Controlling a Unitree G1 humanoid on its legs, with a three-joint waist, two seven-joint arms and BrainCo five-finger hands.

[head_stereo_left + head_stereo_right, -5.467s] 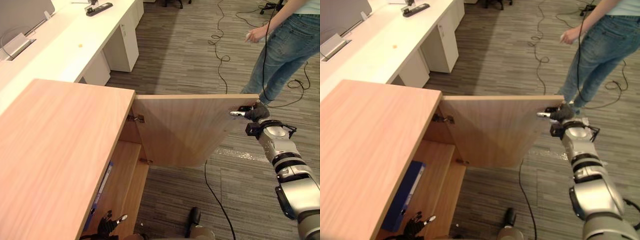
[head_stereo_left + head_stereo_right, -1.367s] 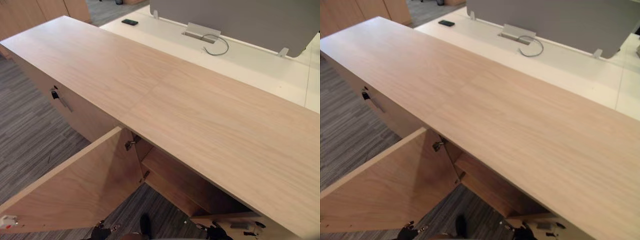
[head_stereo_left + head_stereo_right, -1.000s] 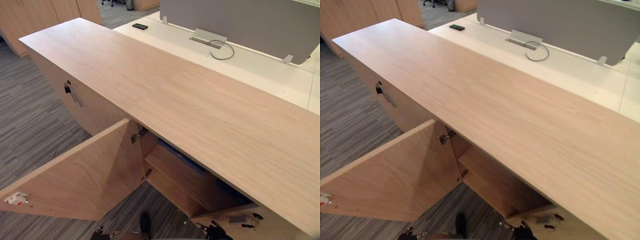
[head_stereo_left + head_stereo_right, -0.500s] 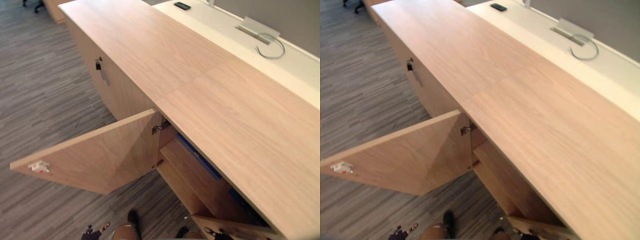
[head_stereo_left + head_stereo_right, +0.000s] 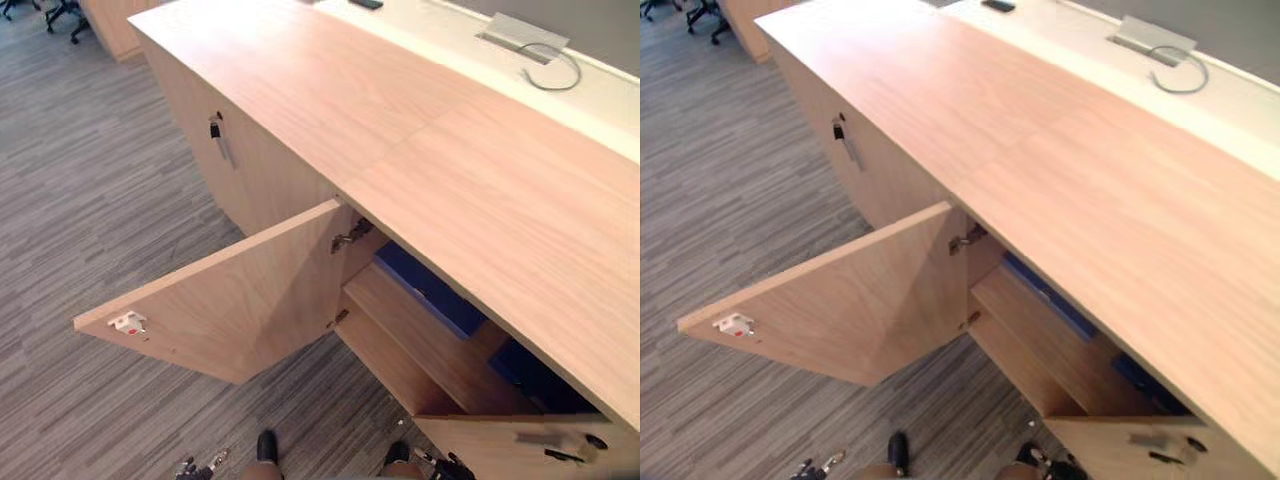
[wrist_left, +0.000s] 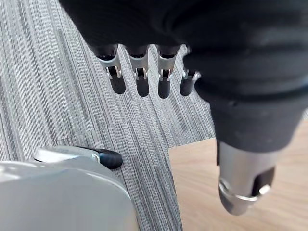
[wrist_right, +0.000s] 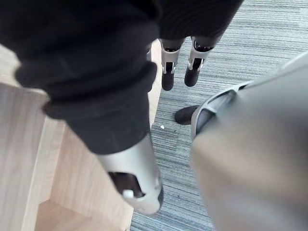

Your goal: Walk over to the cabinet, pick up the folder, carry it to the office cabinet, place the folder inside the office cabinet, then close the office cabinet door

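Office floor, cabinet side: my left hand [image 6: 162, 83] and right hand [image 7: 168, 77] hang low over the grey carpet [image 5: 80, 200], fingers loose and straight, nothing in either. Just ahead, a door [image 5: 240, 300] of the office cabinet [image 5: 400, 130] stands wide open. Inside, the blue folder [image 5: 428, 290] sits on a shelf [image 5: 440, 352] under the long wooden top. Beyond runs a white desk [image 5: 450, 30] with a looped cable [image 5: 555, 75].

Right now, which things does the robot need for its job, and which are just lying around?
Needed: long light-wood office cabinet; its open wooden door; blue folder inside.
Lying about: silver metal flap on the white desk.
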